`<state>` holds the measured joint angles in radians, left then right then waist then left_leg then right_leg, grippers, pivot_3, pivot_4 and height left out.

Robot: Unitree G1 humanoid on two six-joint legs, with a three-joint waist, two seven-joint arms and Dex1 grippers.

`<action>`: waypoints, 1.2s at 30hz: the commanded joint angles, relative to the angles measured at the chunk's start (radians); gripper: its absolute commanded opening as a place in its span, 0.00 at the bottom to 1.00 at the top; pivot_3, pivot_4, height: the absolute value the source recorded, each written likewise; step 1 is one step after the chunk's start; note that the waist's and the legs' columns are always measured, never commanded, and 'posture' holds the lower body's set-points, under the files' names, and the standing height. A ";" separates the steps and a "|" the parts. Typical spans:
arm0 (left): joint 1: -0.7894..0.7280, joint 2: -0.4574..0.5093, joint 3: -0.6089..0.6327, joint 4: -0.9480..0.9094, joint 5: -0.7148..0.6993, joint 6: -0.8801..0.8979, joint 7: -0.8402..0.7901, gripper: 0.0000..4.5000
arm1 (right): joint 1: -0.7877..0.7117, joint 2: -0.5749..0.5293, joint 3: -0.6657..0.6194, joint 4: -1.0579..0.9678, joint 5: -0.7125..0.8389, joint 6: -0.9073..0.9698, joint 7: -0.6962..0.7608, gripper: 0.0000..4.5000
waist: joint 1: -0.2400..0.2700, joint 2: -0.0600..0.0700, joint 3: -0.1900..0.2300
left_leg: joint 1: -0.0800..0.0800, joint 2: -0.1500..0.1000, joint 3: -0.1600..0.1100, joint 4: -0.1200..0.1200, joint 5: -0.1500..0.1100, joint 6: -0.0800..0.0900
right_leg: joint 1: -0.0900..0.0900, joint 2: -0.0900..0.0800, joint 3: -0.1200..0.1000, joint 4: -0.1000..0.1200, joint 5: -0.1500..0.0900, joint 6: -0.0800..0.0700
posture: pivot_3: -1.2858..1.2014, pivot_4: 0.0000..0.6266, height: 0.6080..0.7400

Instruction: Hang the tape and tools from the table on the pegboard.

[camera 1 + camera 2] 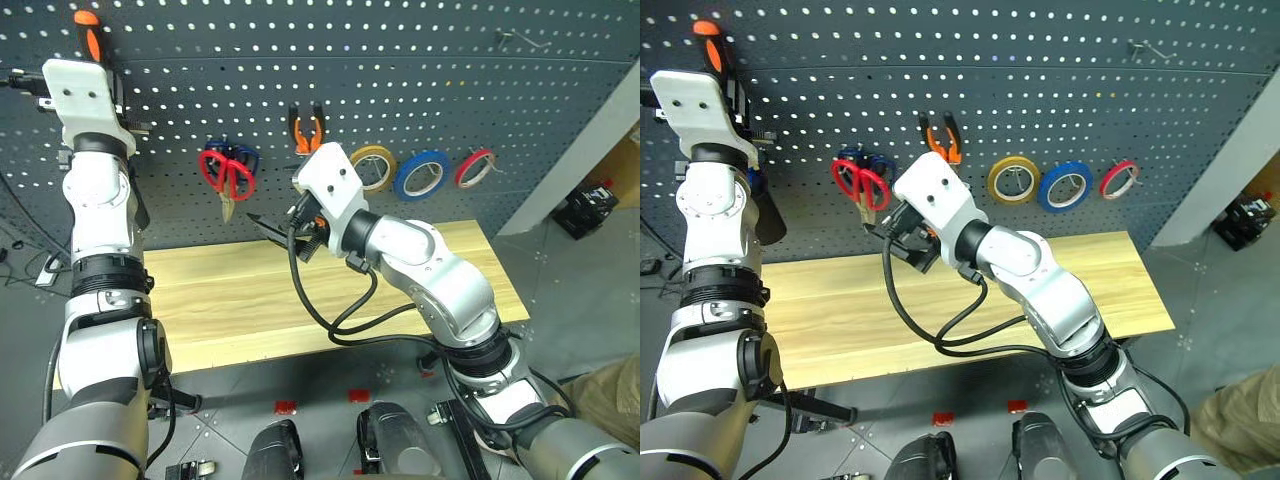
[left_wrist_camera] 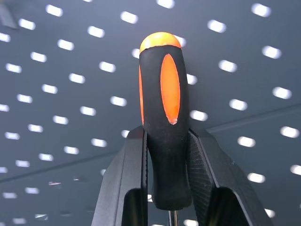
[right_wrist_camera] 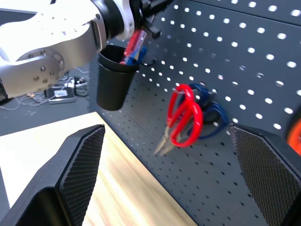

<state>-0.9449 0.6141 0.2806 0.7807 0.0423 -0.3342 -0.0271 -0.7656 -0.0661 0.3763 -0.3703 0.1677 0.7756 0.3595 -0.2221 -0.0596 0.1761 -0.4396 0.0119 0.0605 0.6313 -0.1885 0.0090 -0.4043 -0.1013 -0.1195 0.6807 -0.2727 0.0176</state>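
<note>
Up high, the left gripper [image 2: 167,188] is clamped on the screwdriver [image 2: 164,117], handle pointing past its fingertips toward the pegboard [image 1: 400,90] just ahead, while the right gripper [image 3: 169,174] hangs agape.

Head stereo pair looks down at pegboard [image 1: 420,90]; wrist cameras close, facing it.

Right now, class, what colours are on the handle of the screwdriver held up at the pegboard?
Black with orange insets and cap on the screwdriver; clearest in the left wrist view.
</note>
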 commanded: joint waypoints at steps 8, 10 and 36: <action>0.157 0.031 0.047 -0.284 0.001 0.055 0.093 0.17 | -0.009 0.014 -0.003 -0.046 -0.006 -0.004 -0.009 1.00 | -0.034 -0.003 -0.013 | 0.000 0.000 -0.001 0.002 0.001 0.000 | 0.001 0.000 0.001 0.002 0.000 0.000 | 0.37 0.12 1.00; 0.176 0.027 0.053 -0.316 -0.003 0.070 0.100 0.17 | -0.010 0.014 -0.003 -0.042 -0.006 -0.006 -0.009 1.00 | -0.037 -0.003 -0.017 | 0.000 0.000 -0.001 0.002 0.001 0.000 | 0.001 0.000 0.001 0.002 0.000 0.000 | 0.37 0.12 1.00; 0.321 -0.039 0.117 -0.521 -0.029 0.146 0.227 0.99 | 0.004 0.017 0.001 -0.045 -0.004 -0.003 -0.003 1.00 | -0.041 -0.004 -0.025 | 0.001 0.000 -0.004 0.014 -0.002 0.004 | 0.001 0.000 0.003 0.016 0.000 0.001 | 0.38 0.12 1.00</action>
<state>-0.6258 0.5725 0.4087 0.3552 0.0029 -0.1876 0.2058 -0.7601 -0.0484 0.3847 -0.3794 0.1677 0.7839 0.3554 -0.2632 -0.0634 0.1515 -0.4383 0.0120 0.0566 0.6452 -0.1903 0.0131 -0.4036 -0.1011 -0.1165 0.6971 -0.2723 0.0182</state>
